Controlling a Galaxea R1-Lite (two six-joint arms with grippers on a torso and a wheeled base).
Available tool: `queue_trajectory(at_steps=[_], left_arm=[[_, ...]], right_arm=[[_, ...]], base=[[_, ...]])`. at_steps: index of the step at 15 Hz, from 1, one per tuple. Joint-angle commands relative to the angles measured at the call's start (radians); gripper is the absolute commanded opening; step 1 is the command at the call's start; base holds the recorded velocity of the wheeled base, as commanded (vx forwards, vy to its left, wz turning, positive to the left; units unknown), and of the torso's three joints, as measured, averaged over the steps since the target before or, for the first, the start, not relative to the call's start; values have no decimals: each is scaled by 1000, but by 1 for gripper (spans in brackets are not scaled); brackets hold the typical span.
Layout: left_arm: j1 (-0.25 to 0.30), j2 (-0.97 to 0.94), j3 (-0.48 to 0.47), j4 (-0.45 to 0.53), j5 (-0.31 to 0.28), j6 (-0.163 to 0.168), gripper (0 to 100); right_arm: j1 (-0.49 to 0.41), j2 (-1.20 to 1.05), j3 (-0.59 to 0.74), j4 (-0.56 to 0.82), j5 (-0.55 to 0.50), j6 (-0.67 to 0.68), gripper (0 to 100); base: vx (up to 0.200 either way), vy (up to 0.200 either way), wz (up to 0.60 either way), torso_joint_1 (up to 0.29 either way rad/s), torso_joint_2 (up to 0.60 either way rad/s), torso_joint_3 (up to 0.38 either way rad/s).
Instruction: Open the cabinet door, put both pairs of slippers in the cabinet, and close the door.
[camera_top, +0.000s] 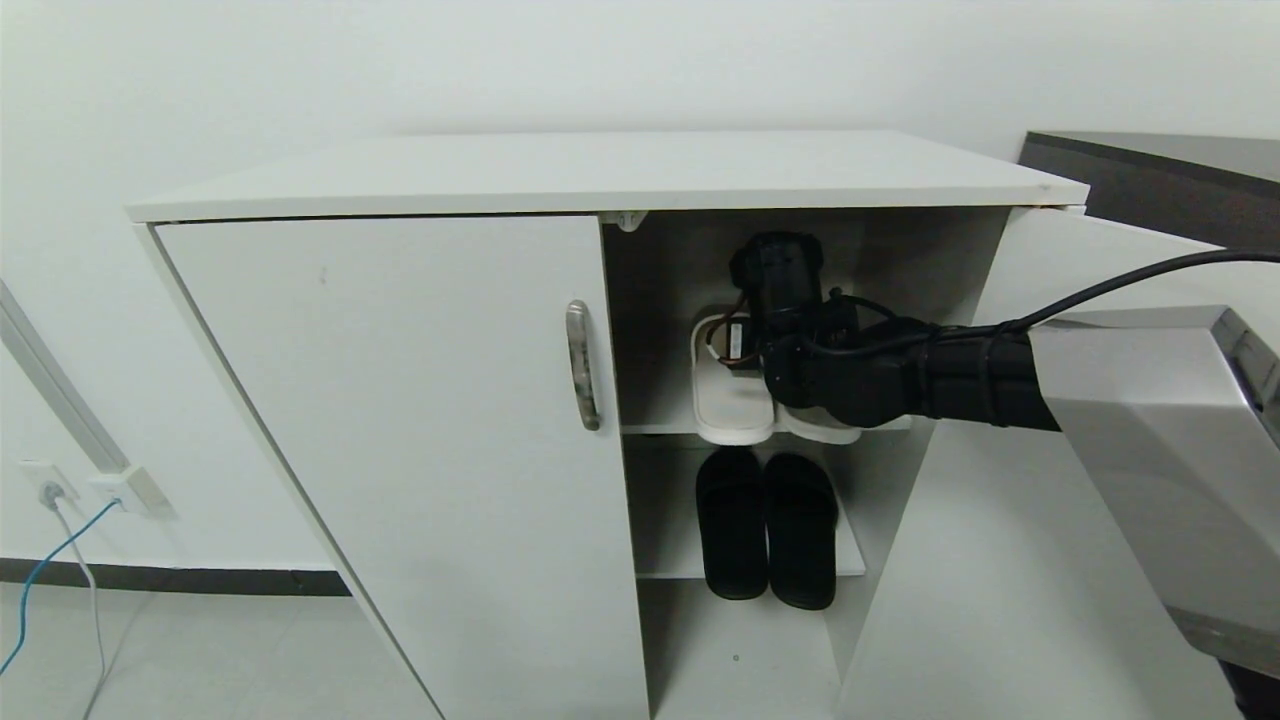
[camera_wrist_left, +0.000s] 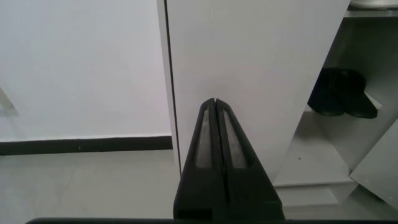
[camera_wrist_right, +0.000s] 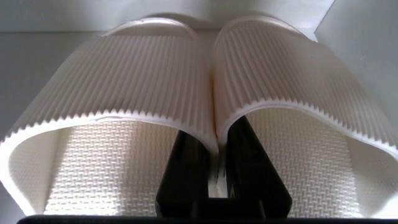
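The white cabinet (camera_top: 600, 170) has its right door (camera_top: 980, 600) swung open and its left door (camera_top: 400, 420) closed. A pair of white slippers (camera_top: 733, 405) (camera_wrist_right: 143, 81) lies on the upper shelf, heels at the shelf's front edge. My right arm (camera_top: 900, 380) reaches inside, and my right gripper (camera_wrist_right: 214, 146) is shut on the two adjoining strap edges of the white slippers. A pair of black slippers (camera_top: 768, 530) (camera_wrist_left: 342, 93) lies side by side on the lower shelf. My left gripper (camera_wrist_left: 215, 106) is shut on nothing, low in front of the closed left door.
A metal handle (camera_top: 582, 365) is on the left door's right edge. A wall socket with cables (camera_top: 45, 490) sits low at the left. A dark counter (camera_top: 1150, 170) stands behind the cabinet at the right. The cabinet's bottom compartment (camera_top: 740, 650) holds nothing.
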Motion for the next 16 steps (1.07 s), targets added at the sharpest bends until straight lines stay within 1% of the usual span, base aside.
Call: queue_trajectory(at_steps=[1, 3, 4, 8, 12, 16], left_arm=[[0, 1, 1, 0, 0, 1, 0], [0, 0, 1, 0, 0, 0, 0], [0, 0, -1, 0, 0, 0, 0], [0, 0, -1, 0, 0, -2, 0], [0, 1, -1, 0, -3, -3, 0], [0, 1, -1, 0, -3, -3, 0]], right_arm=[[0, 4, -1, 2, 0, 0, 0], [0, 5, -1, 2, 0, 0, 0], [0, 5, 1, 2, 0, 0, 100], [2, 1, 10, 3, 0, 0, 100], [17, -45, 77, -1, -3, 3, 100], [60, -185, 268, -32, -3, 15, 100]], base=[[0, 0, 0, 0, 0, 0], [0, 0, 0, 0, 0, 0], [0, 0, 0, 0, 0, 0], [0, 0, 0, 0, 0, 0], [0, 0, 0, 0, 0, 0], [0, 0, 0, 0, 0, 0]])
